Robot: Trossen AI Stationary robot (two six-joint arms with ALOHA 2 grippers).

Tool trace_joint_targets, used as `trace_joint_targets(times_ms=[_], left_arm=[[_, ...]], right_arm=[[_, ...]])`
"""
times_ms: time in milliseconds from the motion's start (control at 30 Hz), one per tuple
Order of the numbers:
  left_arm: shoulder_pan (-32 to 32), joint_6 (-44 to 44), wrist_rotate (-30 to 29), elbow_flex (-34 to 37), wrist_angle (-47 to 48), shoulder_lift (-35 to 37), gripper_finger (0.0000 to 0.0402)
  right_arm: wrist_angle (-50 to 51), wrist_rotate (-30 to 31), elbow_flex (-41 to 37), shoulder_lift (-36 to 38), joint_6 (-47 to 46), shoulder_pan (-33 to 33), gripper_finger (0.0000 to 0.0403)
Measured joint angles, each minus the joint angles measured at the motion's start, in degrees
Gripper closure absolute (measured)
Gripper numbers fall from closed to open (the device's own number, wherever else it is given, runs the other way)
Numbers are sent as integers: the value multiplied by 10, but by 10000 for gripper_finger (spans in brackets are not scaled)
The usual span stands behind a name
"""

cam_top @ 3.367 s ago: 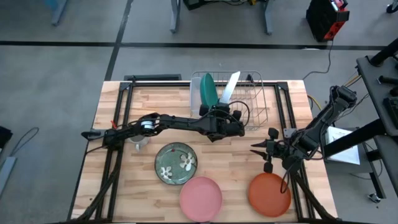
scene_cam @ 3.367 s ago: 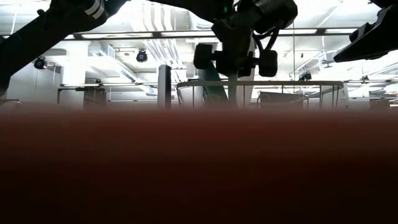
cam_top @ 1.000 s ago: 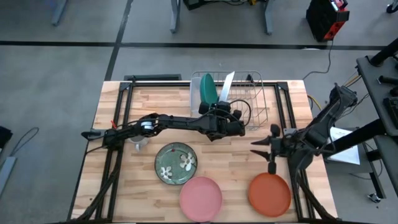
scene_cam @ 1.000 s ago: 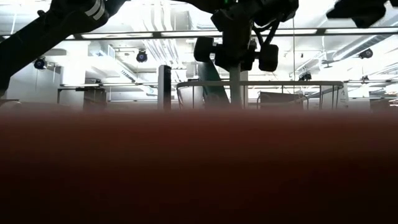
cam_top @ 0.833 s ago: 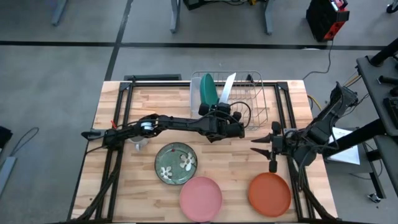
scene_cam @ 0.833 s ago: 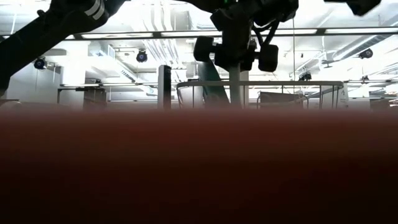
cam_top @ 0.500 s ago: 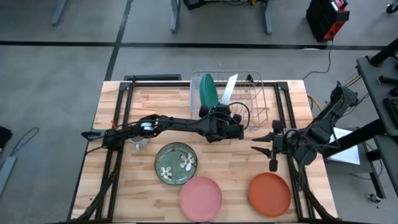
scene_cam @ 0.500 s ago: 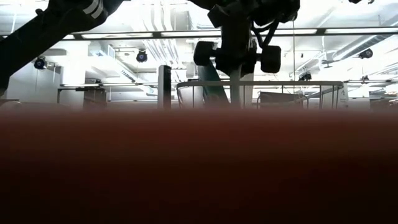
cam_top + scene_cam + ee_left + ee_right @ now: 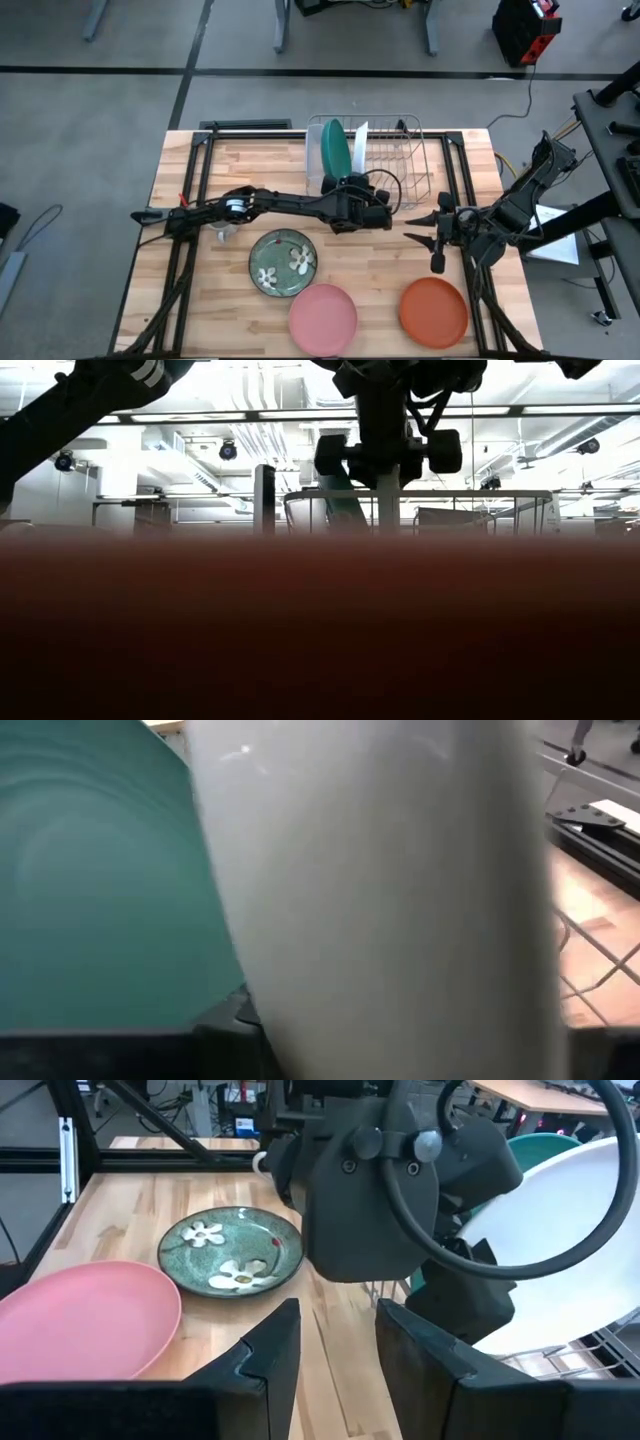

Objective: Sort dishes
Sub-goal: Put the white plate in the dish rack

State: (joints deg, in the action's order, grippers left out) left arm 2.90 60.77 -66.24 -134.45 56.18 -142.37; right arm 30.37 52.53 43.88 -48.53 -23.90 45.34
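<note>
White bowl (image 9: pixel 358 143) now stands more upright in the dish rack (image 9: pixel 415 160), pinched by the left gripper (image 9: pixel 355 185) beside the teal plate (image 9: pixel 333 150). Green flowered plate (image 9: pixel 284 262), pink plate (image 9: pixel 323 319), orange plate (image 9: pixel 433 312) lie on the table (image 9: pixel 200 320). Right gripper (image 9: pixel 425 238) hovers spread, empty.

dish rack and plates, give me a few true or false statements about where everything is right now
1. The teal plate stands on edge in the wire dish rack. True.
2. The left gripper holds the pink plate. False: it holds the white bowl at the rack; the pink plate lies on the table.
3. The orange-red plate lies flat near the table's front edge. True.
4. The right gripper grips the green flowered plate. False: it is open and empty; that plate lies apart from it.
</note>
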Motion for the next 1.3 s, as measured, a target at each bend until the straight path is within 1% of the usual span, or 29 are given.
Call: trace_joint_targets(times_ms=[133,333,500,633,767,933,1067,1233,1300], left_arm=[[1,0,9,0,3,0,234],[2,0,29,0,9,0,192],[5,0,30,0,23,0,159],[6,-1,53,0,27,0,141],[6,1,72,0,30,0,132],[7,3,77,0,31,0,129],[7,0,83,-1,38,0,129],[8,-27,92,-1,44,1,129],[9,-55,93,-2,43,2,130]], right_arm=[[0,0,0,0,0,0,275],[0,0,0,0,0,0,266],[0,0,0,0,0,0,269],[-1,0,0,0,0,0,272],[-1,0,0,0,0,0,267],[-1,0,0,0,0,0,259],[-1,0,0,0,0,0,261],[-1,0,0,0,0,0,261],[-1,0,0,0,0,0,258]])
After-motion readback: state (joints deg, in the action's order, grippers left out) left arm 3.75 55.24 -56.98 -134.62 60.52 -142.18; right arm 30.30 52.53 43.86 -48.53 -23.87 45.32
